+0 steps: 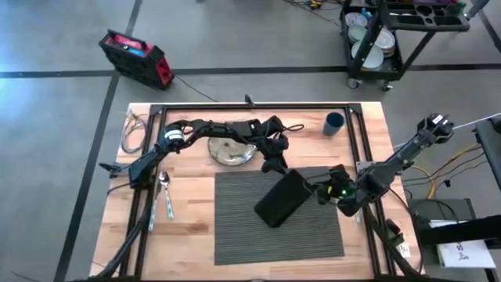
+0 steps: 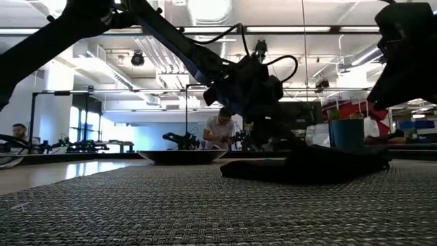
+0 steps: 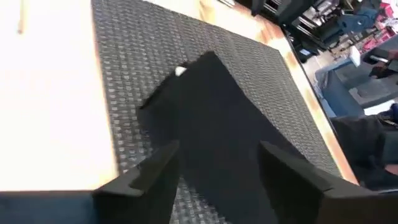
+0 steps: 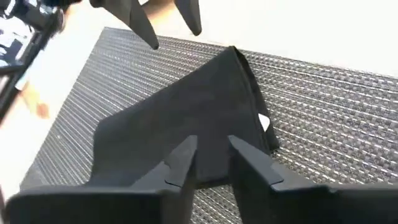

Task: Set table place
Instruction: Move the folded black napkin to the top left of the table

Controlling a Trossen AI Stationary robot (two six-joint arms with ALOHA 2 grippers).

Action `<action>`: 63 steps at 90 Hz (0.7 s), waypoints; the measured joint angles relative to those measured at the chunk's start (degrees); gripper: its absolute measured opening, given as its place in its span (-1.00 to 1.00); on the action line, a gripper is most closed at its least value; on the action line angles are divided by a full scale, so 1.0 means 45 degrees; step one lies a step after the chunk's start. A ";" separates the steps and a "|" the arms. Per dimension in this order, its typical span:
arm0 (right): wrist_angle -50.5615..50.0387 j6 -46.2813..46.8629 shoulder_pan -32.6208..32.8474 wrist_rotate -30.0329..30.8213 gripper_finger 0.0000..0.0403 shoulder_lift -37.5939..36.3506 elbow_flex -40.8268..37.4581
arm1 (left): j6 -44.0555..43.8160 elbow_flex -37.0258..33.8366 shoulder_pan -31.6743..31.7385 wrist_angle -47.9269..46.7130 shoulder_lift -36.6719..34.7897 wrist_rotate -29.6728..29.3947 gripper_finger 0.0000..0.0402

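Overhead, dark grey placemat (image 1: 278, 219) lies mid-table (image 1: 192, 235), folded black napkin (image 1: 283, 197) on it. Right gripper (image 4: 210, 163) nearly closed over napkin edge; grasp unclear. Left gripper (image 3: 219, 165) spread wide above napkin. High and low views show plate, cup; only high view shows spoon (image 1: 163, 188).

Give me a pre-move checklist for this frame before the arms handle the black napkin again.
1. Napkin lies folded on the placemat: ok.
2. Left end effector open, near the napkin's upper corner: ok.
3. Right end effector over the napkin, fingers slightly apart, gripping nothing: ok.
4. Plate on the placemat: not ok, it sits on bare table beyond the mat.
5. Spoon placed at the mat: not ok, it lies left of it.
6. Blue cup upright: ok.
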 joint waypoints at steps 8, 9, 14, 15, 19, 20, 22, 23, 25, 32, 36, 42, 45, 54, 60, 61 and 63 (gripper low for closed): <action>-0.0193 0.0383 -0.0008 0.0100 -0.54 0.0143 -0.0113 | 0.0240 0.0000 0.0052 0.0243 0.0005 -0.0121 -0.03; -0.0161 0.0412 -0.0008 0.0151 -0.54 0.0168 -0.0110 | 0.0242 0.0000 0.0055 0.0293 0.0005 -0.0074 -0.04; -0.0046 0.0598 -0.0004 0.0327 -0.55 0.0337 -0.0081 | 0.0243 0.0000 0.0050 0.0451 0.0005 0.0131 -0.09; -0.0069 0.0614 -0.0004 0.0327 -0.56 0.0369 -0.0084 | 0.0241 0.0000 0.0046 0.0467 0.0005 0.0155 -0.10; -0.0195 0.0639 -0.0004 0.0327 -0.57 0.0418 -0.0101 | 0.0240 0.0000 0.0047 0.0538 0.0005 0.0227 -0.13; -0.0219 0.0654 -0.0004 0.0327 -0.57 0.0424 -0.0101 | 0.0243 0.0000 0.0047 0.0566 0.0006 0.0240 -0.14; -0.0237 0.0697 -0.0008 0.0327 -0.58 0.0445 -0.0101 | 0.0245 0.0000 0.0043 0.0644 0.0039 0.0275 -0.15; -0.0241 0.0738 -0.0008 0.0327 -0.58 0.0457 -0.0101 | 0.0246 0.0000 0.0040 0.0708 0.0062 0.0293 -0.16; -0.0256 0.0827 -0.0013 0.0331 -0.59 0.0491 -0.0101 | 0.0244 0.0004 0.0037 0.0835 0.0098 0.0341 -0.17; -0.0297 0.1073 -0.0110 0.0061 -0.62 0.0632 -0.0185 | 0.0025 0.0005 0.0047 0.0905 0.0171 0.0417 -0.18; -0.0330 0.1222 -0.0225 -0.0121 -0.63 0.0700 -0.0259 | 0.0020 0.0005 0.0049 0.1035 0.0266 0.0379 -0.18; -0.0147 0.1379 -0.0381 -0.0122 -0.65 0.0938 -0.0296 | -0.0027 0.0003 0.0052 0.0989 0.0308 0.0355 -0.17; -0.0156 0.1404 -0.0452 -0.0102 -0.67 0.1029 -0.0315 | -0.0027 0.0000 0.0049 0.1010 0.0354 0.0347 -0.16; 0.0013 0.1426 -0.0725 -0.0132 -0.71 0.1277 -0.0319 | -0.0158 -0.0005 0.0032 0.1094 0.0500 0.0366 -0.13; -0.0003 0.1432 -0.0926 -0.0498 -0.75 0.1460 -0.0333 | -0.0104 -0.0018 0.0021 0.0954 0.0521 0.0352 -0.12; 0.0007 0.1432 -0.0960 -0.0571 -0.75 0.1499 -0.0339 | -0.0088 -0.0019 0.0017 0.0945 0.0543 0.0354 -0.12; 0.0061 0.1432 -0.1021 -0.0719 -0.76 0.1583 -0.0352 | -0.0072 -0.0019 0.0009 0.0957 0.0581 0.0367 -0.12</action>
